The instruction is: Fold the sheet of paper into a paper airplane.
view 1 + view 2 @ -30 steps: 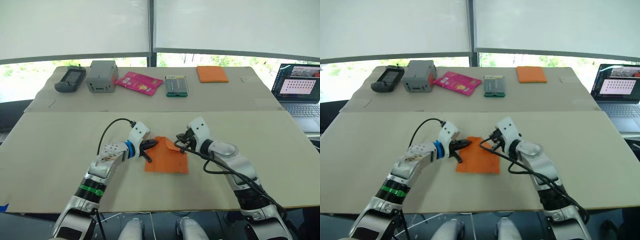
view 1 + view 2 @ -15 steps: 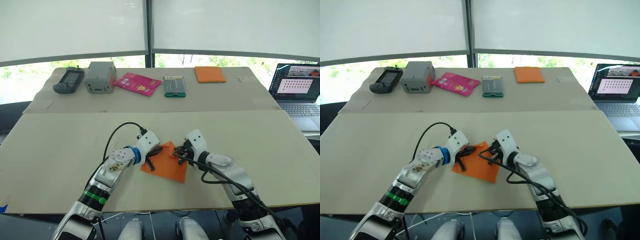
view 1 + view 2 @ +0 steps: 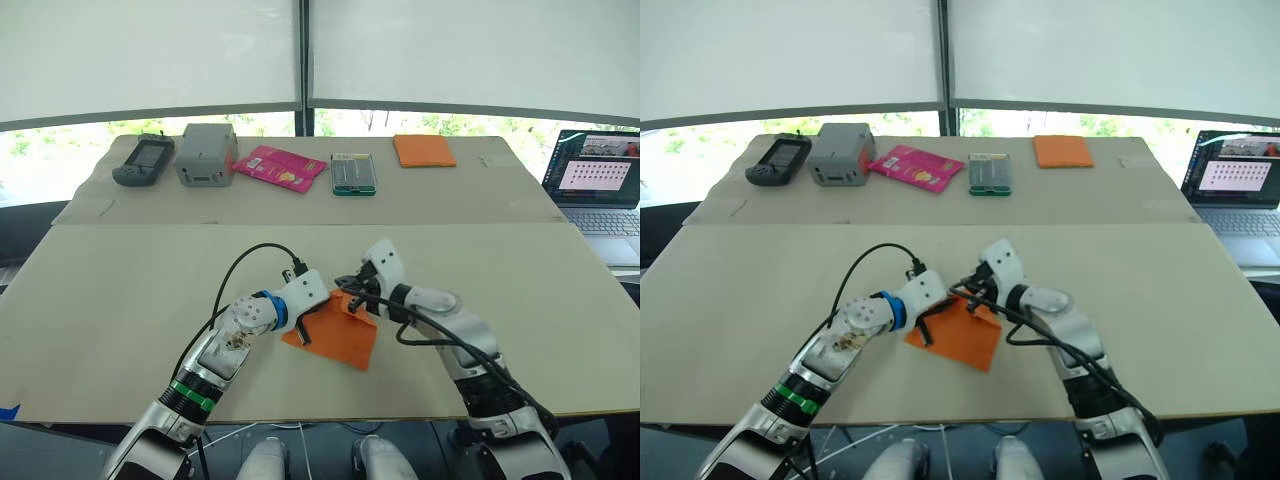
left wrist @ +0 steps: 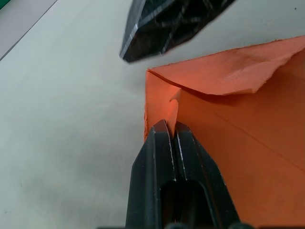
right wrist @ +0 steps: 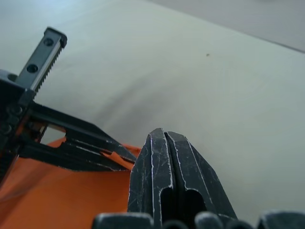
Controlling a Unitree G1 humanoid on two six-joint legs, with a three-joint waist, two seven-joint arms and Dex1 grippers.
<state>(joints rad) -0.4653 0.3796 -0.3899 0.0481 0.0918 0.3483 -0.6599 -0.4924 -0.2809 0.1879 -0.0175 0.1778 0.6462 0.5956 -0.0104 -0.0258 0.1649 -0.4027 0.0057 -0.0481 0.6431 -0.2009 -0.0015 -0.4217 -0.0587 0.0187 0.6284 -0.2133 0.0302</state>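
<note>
Left pincer (image 4: 167,128) pinches the sheet of paper (image 3: 335,335); right pincer (image 5: 164,138) is clenched, empty.

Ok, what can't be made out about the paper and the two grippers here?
- Head views: the sheet of paper's far corner is hidden behind both grippers.
- Left wrist view: the left gripper's fingers cover the edge they pinch.
- Right wrist view: whether the right gripper touches the paper is unclear.

Bright window backlight, soft shadows, possibly overexposed
</note>
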